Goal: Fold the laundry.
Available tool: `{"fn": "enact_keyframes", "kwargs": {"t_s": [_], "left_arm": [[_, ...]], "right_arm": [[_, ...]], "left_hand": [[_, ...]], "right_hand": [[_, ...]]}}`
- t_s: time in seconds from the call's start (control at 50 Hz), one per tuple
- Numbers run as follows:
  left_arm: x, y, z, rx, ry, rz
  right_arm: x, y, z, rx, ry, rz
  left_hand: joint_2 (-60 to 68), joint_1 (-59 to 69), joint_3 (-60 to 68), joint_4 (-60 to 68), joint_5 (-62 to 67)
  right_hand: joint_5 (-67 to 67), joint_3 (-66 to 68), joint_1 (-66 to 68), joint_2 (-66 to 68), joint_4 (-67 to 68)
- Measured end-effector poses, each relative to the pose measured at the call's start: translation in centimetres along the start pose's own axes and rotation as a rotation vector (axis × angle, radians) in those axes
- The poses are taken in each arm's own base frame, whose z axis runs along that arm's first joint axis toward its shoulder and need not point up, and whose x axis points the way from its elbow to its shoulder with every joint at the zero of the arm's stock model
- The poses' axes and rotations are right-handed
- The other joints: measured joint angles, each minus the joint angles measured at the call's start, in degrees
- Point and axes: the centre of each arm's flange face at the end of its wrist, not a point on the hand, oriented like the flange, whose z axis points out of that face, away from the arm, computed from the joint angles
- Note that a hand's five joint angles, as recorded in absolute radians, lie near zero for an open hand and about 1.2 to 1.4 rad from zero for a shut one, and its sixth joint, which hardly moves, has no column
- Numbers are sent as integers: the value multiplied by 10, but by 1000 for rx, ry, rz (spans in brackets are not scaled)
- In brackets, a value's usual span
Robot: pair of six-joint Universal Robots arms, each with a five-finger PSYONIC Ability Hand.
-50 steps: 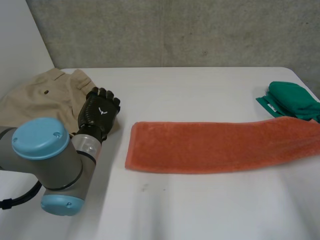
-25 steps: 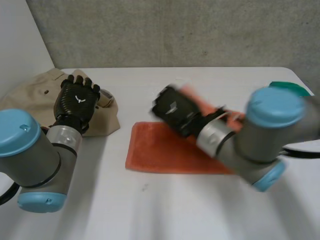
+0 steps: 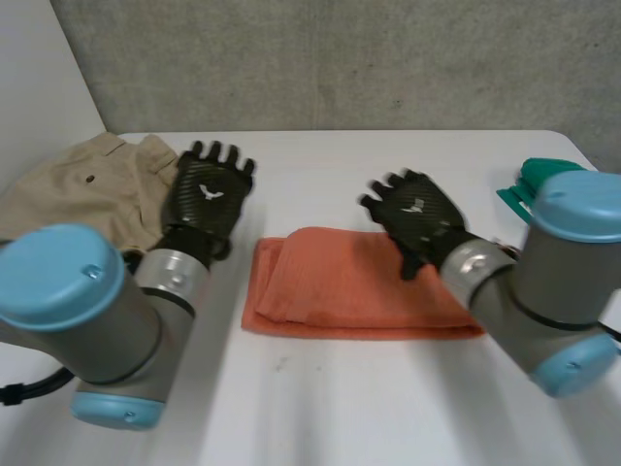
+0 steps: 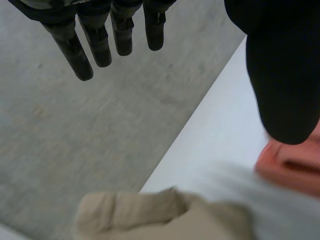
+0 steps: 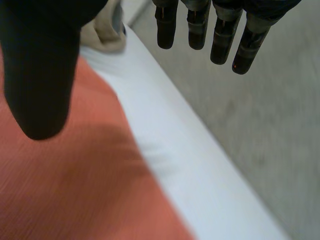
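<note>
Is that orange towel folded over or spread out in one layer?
Folded. The orange towel lies doubled on the table: a second layer's rounded edge shows near its end by the left hand.

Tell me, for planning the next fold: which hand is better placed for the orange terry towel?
Right, probably: the right hand hovers open over the folded orange terry towel; the left hand is beside it, by the beige trousers.

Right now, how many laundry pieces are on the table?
3: orange towel in the middle, beige garment at the robot's left, green cloth at its right, partly hidden behind the right arm.
</note>
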Motion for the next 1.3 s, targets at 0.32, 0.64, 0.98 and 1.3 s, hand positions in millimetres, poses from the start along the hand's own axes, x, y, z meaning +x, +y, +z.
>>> {"fn": "enact_keyframes", "kwargs": {"t_s": [0.32, 0.64, 0.98, 1.3], "left_arm": [[52, 2, 0, 5, 123, -34], [16, 2, -4, -22, 43, -38], [-16, 17, -3, -79, -34, -47], [43, -26, 8, 48, 117, -183]], "right_arm": [[40, 109, -42, -399, 88, 114], [-1, -4, 7, -22, -12, -96], [-92, -34, 21, 125, -277, 12], [48, 7, 0, -64, 157, 519]], "left_hand": [[0, 0, 0, 0, 0], [0, 0, 0, 0, 0], [0, 0, 0, 0, 0], [0, 0, 0, 0, 0]], "right_hand": [[417, 454, 344, 456, 434], [515, 560, 399, 546, 551], [9, 18, 4, 14, 9], [0, 1, 1, 1, 1]]}}
